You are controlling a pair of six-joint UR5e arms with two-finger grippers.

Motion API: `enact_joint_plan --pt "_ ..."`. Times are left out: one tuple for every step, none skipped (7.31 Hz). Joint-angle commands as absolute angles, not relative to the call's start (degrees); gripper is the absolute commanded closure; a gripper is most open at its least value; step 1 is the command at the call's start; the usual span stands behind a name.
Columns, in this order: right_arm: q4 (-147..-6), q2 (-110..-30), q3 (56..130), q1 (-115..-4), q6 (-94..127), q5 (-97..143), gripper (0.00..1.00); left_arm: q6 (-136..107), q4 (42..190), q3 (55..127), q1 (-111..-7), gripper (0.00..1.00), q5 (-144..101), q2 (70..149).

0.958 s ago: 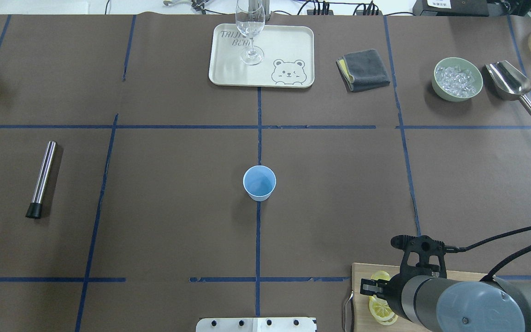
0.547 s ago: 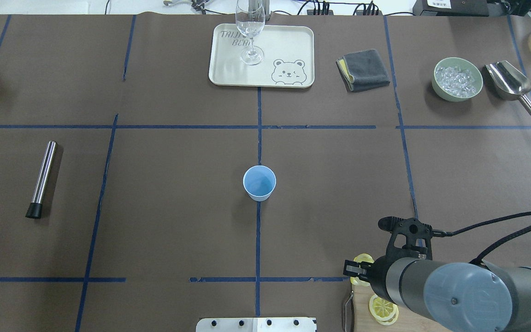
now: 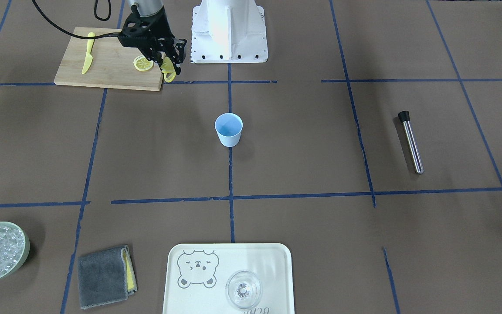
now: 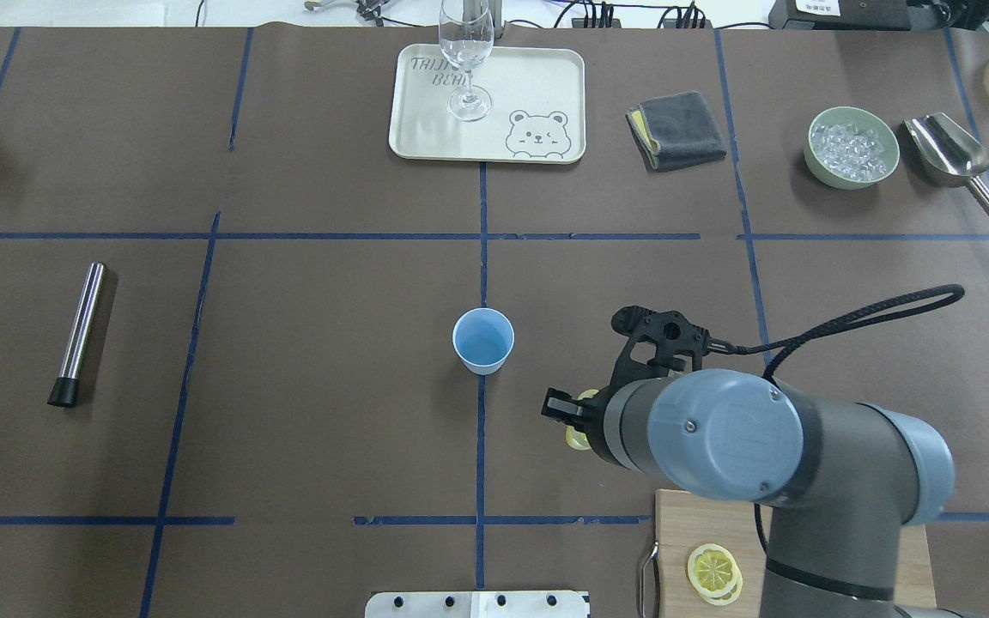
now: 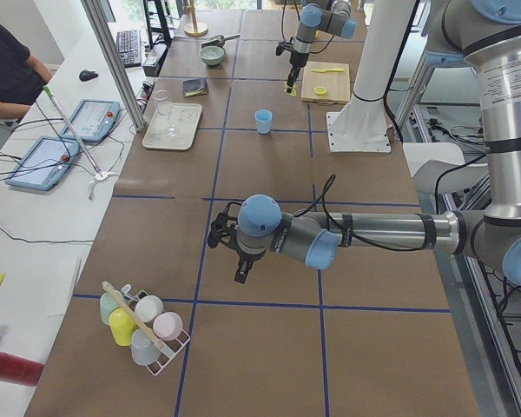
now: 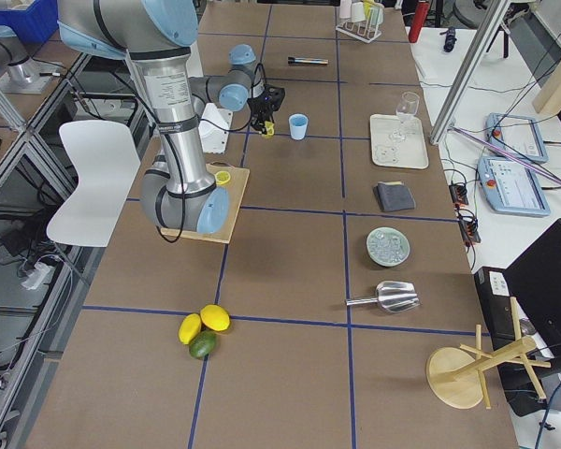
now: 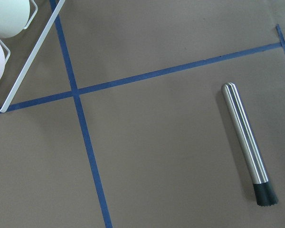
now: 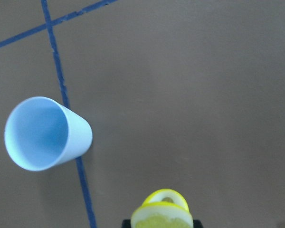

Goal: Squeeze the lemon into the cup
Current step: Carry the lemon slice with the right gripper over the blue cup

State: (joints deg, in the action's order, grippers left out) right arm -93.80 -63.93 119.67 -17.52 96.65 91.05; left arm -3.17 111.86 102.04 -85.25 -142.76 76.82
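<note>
My right gripper is shut on a thin yellow lemon slice and holds it above the table, a little to the right of and nearer than the cup. The slice is bent between the fingers in the right wrist view. The light-blue cup stands upright at the table's middle, and shows left of the slice in the wrist view. A second slice lies on the wooden cutting board. My left gripper hovers over the table's left end; it is wide open.
A steel muddler lies at the left. At the far edge stand a tray with a clear glass, a grey cloth, a bowl of ice and a scoop. A yellow knife lies on the board.
My right gripper has carried the lemon slice off the cutting board, forward and to the left toward the cup. The other slice stays on the board.
</note>
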Motion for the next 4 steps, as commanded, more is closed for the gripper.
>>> enact_joint_plan --pt "-93.87 -52.17 109.02 -21.69 96.68 91.49 0.51 -3.16 111.88 102.04 -85.25 0.00 -142.82 76.82" --pt "-93.87 -48.47 105.33 -22.75 96.77 91.67 0.51 -3.16 111.88 102.13 -85.25 0.00 -142.82 76.82" --pt "-93.87 -45.99 102.77 -23.72 96.77 92.63 0.51 -3.16 111.88 102.22 -85.25 0.00 -142.74 76.82" --pt "-93.78 -43.10 98.74 -24.25 96.85 92.72 0.50 -3.16 111.88 102.30 -85.25 0.00 -142.82 76.73"
